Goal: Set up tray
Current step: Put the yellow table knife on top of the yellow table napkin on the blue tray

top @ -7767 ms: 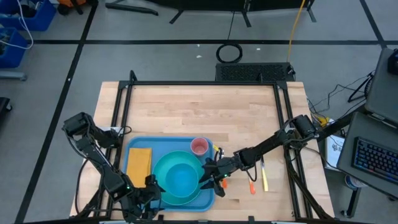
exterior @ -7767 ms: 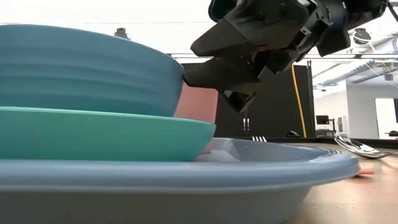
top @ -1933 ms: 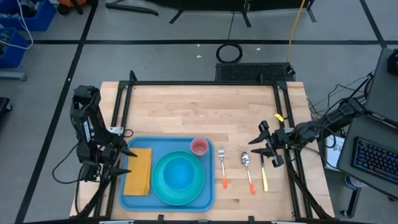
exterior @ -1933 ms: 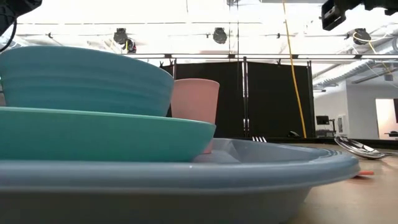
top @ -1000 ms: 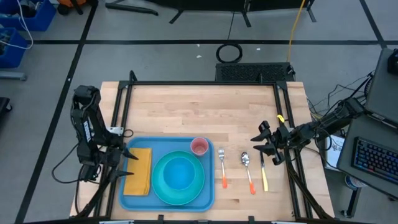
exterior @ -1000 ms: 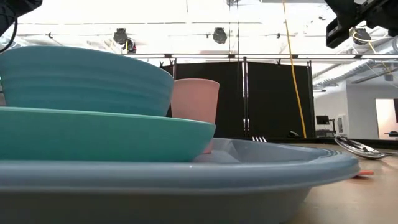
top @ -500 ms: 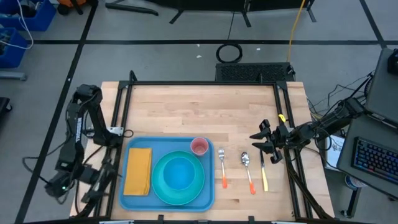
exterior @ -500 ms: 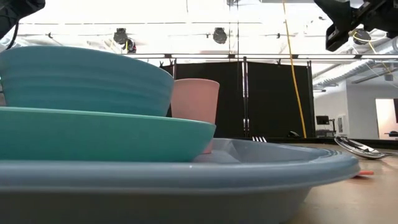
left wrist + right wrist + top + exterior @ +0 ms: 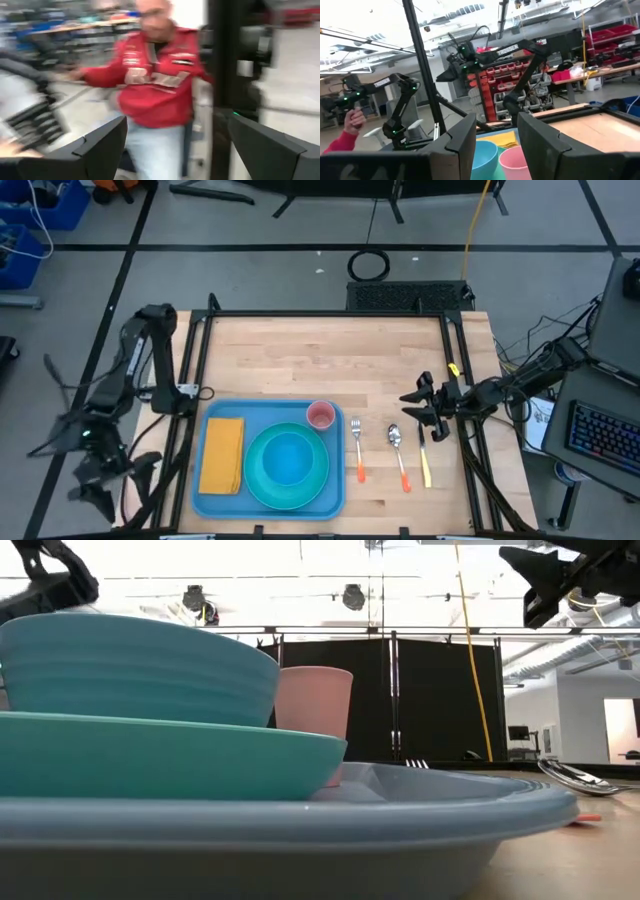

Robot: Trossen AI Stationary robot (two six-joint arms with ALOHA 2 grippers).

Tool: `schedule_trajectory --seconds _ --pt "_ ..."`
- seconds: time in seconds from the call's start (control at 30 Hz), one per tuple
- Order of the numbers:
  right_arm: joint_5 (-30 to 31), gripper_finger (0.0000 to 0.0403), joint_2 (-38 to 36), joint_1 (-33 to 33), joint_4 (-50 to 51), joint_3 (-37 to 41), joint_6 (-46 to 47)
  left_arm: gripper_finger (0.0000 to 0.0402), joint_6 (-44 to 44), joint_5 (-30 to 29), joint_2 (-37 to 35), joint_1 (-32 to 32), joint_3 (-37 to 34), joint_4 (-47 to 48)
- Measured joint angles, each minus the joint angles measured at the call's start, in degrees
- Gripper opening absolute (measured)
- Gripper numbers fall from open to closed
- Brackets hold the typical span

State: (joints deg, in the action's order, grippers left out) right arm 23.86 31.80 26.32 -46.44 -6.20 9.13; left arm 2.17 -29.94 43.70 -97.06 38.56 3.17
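Left gripper (image 9: 95,470) — now off the table's left edge, away from the tray (image 9: 325,500)

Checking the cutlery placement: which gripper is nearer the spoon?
Right. The right gripper hangs just beside the spoon, toward the table's right edge. The left gripper is off the table's left side, beyond the tray.

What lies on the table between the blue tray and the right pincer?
In the high view, a fork and a spoon lie between the tray and the right pincer; a yellow-handled utensil lies just below the pincer.
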Motion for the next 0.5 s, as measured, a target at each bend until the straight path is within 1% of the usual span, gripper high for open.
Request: schedule_trajectory --seconds 0.03,0.1,0.13,0.17,0.2,0.23,0.27,0.3,0.37,0.5 --pt "0.12 0.0134 0.05 -0.06 0.11 0.03 0.43 0.0351 3.77 5.97 -1.31 1.13 -1.68 -1.58" --pt "0.13 0.0134 0.19 -0.08 -0.06 0.04 0.64 0.0351 11.88 20.06 -4.01 3.37 -4.52 -3.65" --pt "0.15 0.0134 0.19 -0.09 -0.07 0.04 0.63 0.0351 13.82 25.95 -5.72 3.87 -5.84 -3.55" --pt "0.13 0.0134 0.19 -0.1 -0.16 0.04 0.6 0.0351 14.63 30.54 -6.96 3.99 -7.01 -4.31" --pt "0.12 0.0134 0.21 -0.1 -0.15 0.04 0.61 0.0351 14.75 32.91 -8.23 4.0 -8.61 -4.91" --pt "0.2 0.0134 0.25 -0.11 -0.16 0.04 0.67 0.0351 14.16 33.15 -9.75 3.93 -10.4 -4.69" --pt "0.22 0.0134 0.33 -0.1 -0.43 0.04 0.67 0.0351 12.84 31.38 -10.14 3.82 -11.99 -4.78" --pt "0.14 0.0134 0.31 -0.1 -0.51 0.04 0.68 0.0351 11.19 28.19 -9.68 3.65 -13.37 -6.9" --pt "0.17 0.0134 0.5 -0.12 -1.11 0.04 0.62 0.0351 9.05 23.82 -9.91 3.03 -16.28 -9.31" --pt "0.17 0.0134 0.71 -0.12 -1.37 0.04 0.41 0.0351 7.26 20.9 -9.96 2.59 -24.16 -17.66"
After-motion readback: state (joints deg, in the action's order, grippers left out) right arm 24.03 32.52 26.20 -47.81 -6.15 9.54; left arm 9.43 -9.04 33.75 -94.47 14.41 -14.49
